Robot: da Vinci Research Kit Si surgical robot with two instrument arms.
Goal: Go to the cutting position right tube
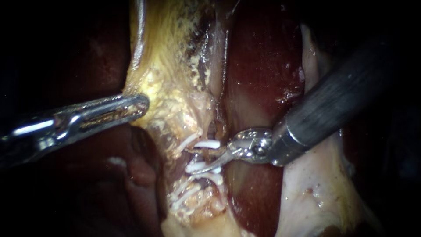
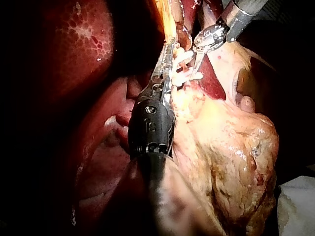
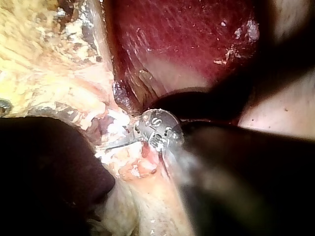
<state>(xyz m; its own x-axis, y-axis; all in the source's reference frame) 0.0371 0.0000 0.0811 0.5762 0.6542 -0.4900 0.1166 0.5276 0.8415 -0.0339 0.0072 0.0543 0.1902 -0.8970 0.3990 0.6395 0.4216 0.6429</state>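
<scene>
Our left instrument (image 1: 139, 106) comes in from the left, and its long jaws lie together, clamped on the edge of the yellow tissue (image 1: 166, 66) that runs down the middle of the endoscope view. In the left wrist view the left instrument (image 2: 166, 51) shows the same hold, its jaws narrow and pressed against the yellow strand ahead of them.

Our right instrument (image 1: 206, 160) enters from the upper right on a dark shaft and ends in 2 thin blades. The blades stand slightly apart and grip nothing. They reach in among the white clips (image 1: 207, 144), and the right tube (image 1: 205, 154) lies between them as a short brownish stretch with clips just above and below it. A 2nd group of clips (image 1: 184, 193) sits lower and to the left, on other tissue.

From the left wrist camera the right instrument (image 2: 196, 59) points down into the same clips. In the right wrist view its tip (image 3: 117, 143) shows as 1 thin blade against pale, ragged tissue; there we cannot make out the tube. Dark red liver (image 1: 258, 66) fills the space behind the blades.
</scene>
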